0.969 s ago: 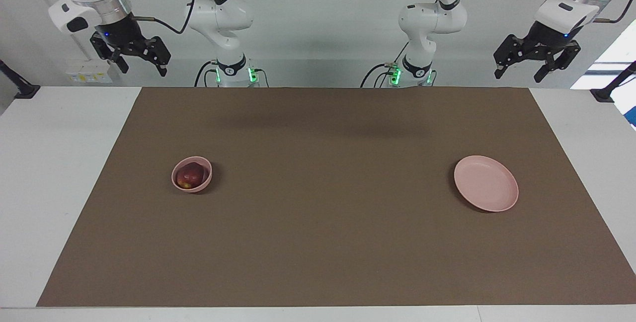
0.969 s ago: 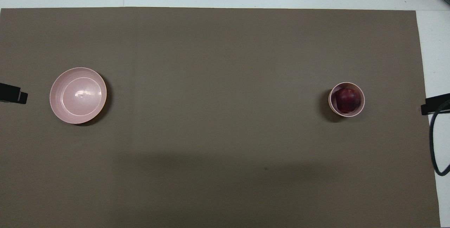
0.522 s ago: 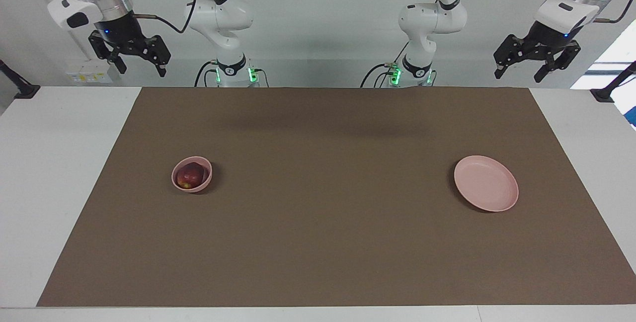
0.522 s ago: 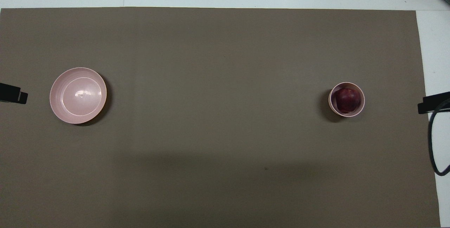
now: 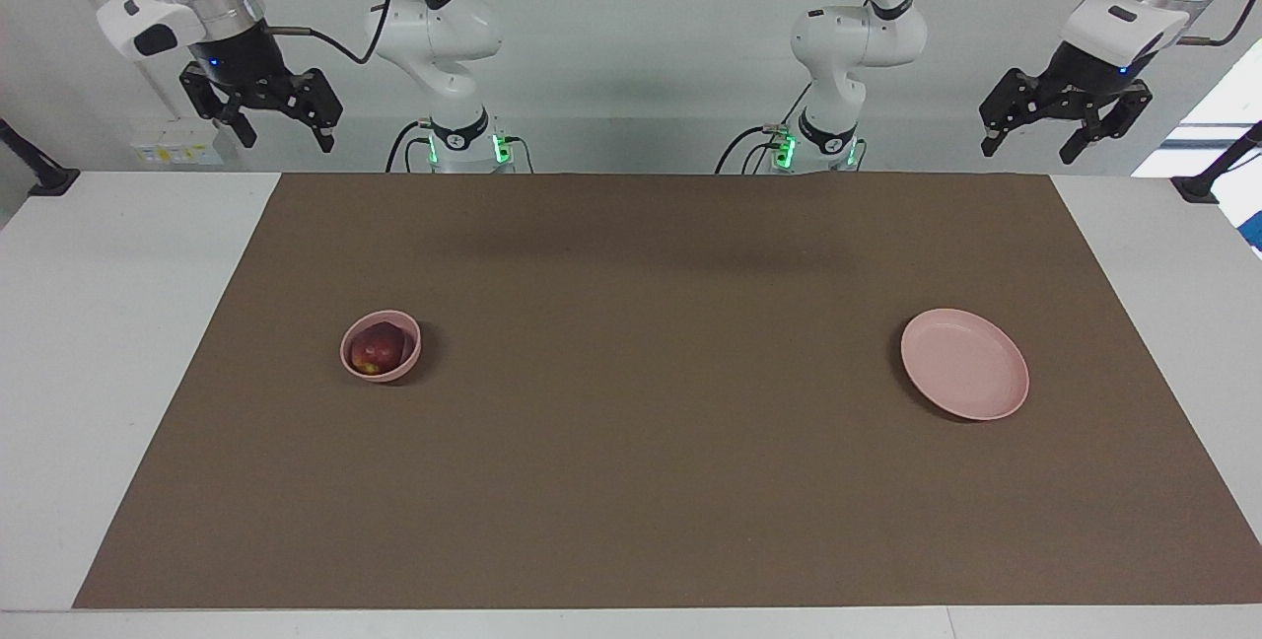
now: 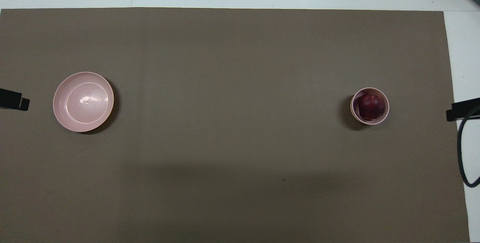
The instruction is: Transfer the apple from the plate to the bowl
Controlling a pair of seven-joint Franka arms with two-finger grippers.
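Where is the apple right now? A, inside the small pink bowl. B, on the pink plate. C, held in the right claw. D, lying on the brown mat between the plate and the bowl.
A: the apple sits inside the bowl toward the right arm's end of the table, while the plate holds nothing and both claws hang open and raised near the robots' edge of the table.

Table (image 5: 118, 323) bears mat (image 5: 651, 481), bowl (image 5: 345, 355), plate (image 5: 964, 364).

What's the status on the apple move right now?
Both grippers, left and right, open, raised, empty. Apple in bowl; plate bare. Nothing in the way.
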